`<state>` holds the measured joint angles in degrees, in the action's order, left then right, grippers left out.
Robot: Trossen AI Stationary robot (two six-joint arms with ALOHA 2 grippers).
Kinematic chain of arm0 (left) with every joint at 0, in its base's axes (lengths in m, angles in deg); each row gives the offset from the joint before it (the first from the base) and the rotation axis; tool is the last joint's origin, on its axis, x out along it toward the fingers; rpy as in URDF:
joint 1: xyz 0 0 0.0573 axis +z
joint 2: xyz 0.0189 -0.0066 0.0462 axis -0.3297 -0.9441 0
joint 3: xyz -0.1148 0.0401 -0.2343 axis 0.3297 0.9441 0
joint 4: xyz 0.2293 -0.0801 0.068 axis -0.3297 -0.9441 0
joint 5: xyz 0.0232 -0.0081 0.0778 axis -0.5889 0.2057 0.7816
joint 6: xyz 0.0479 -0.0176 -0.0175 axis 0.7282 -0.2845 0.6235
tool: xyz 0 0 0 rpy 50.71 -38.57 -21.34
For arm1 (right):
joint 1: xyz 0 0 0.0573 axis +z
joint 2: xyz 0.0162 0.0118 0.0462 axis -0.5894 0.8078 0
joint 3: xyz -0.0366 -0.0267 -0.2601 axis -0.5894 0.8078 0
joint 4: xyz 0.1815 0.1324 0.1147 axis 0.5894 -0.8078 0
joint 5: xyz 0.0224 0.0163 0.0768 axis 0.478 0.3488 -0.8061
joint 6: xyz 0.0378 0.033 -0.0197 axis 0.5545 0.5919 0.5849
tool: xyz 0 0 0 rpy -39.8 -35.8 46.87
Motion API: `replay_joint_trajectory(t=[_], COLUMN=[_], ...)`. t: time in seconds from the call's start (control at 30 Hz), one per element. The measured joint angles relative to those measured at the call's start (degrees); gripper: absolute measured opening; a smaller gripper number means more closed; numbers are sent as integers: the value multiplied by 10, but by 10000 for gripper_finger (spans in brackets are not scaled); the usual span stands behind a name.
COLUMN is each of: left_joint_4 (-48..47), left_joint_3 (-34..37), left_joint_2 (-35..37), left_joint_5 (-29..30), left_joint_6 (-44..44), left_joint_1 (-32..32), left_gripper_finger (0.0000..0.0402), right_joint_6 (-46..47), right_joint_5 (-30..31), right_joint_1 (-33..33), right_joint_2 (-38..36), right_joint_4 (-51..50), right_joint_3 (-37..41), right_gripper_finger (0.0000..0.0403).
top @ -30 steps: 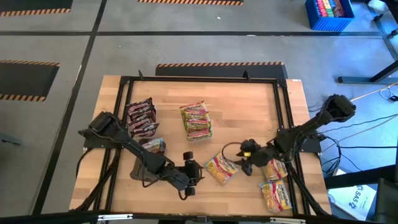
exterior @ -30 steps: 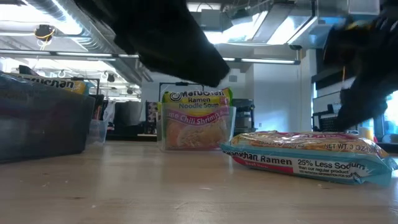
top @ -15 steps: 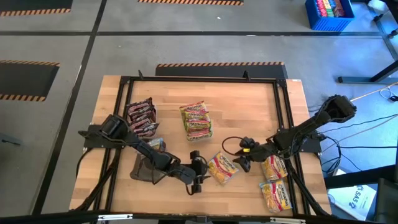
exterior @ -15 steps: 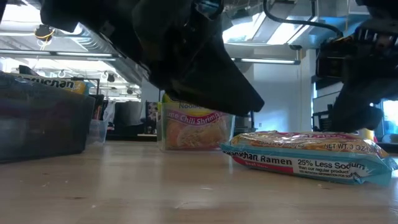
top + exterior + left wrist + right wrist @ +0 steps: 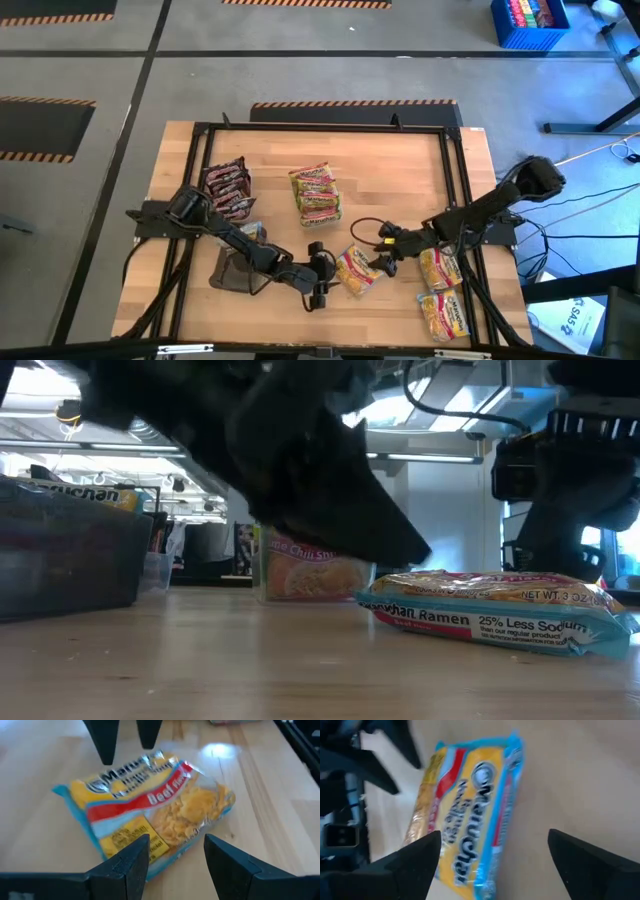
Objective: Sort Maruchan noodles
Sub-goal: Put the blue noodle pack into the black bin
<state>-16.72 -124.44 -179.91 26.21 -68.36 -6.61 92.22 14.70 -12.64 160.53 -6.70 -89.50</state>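
Observation:
A yellow Maruchan packet with blue ends (image 5: 356, 271) lies flat on the wood between both grippers; it also shows in the left wrist view (image 5: 150, 810) and the right wrist view (image 5: 470, 815). My left gripper (image 5: 327, 277) is open at the packet's left end (image 5: 175, 855), its fingers on either side of that end. My right gripper (image 5: 379, 265) is open at the packet's right end (image 5: 492, 865). In the low view the packet (image 5: 500, 615) rests on its broad face, with dark arm parts above it.
Maroon packets (image 5: 226, 190) sit at the far left and a yellow stack in a clear tray (image 5: 316, 195) in the middle. A pale packet (image 5: 248, 233) and a dark bin (image 5: 235, 272) lie under the left arm. More yellow packets (image 5: 443, 295) lie at the right rail.
My left gripper has moved toward the table's right, up to the packet's left end. My right gripper has moved toward the table's left, up to the packet's right end. The packet has stayed where it lay.

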Motion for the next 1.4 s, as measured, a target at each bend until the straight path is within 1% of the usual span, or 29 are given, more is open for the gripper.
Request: replay_joint_trajectory(t=[0.13,0.27,0.53,0.8,0.9,1.1,1.17,1.3,1.4], left_joint_4=[39,44,41,35,34,28,6,-11,-29], left_joint_3=[0,0,0,0,0,0,1,1,0], left_joint_2=[-22,-25,-25,-25,-25,-24,-9,27,41], left_joint_5=[-35,-55,-57,-51,-52,-46,-37,-14,-16], left_joint_6=[-3,-4,-1,-1,-1,1,15,29,27], left_joint_1=[9,19,32,30,29,26,18,-9,-24], left_gripper_finger=[182,182,182,182,182,182,182,182,182], right_joint_6=[14,24,26,17,-6,-7,-7,-5,-7], right_joint_5=[-20,-17,-31,-35,-35,-36,-45,-87,-85], right_joint_1=[-3,-3,-3,-3,-3,-3,-3,-2,-2], right_joint_2=[34,56,108,143,145,145,143,119,91], right_joint_4=[18,42,144,139,128,124,121,117,89], right_joint_3=[0,-1,-1,-44,-55,-56,-57,-57,-57], right_gripper_finger=[348,338,326,325,325,325,325,325,325])
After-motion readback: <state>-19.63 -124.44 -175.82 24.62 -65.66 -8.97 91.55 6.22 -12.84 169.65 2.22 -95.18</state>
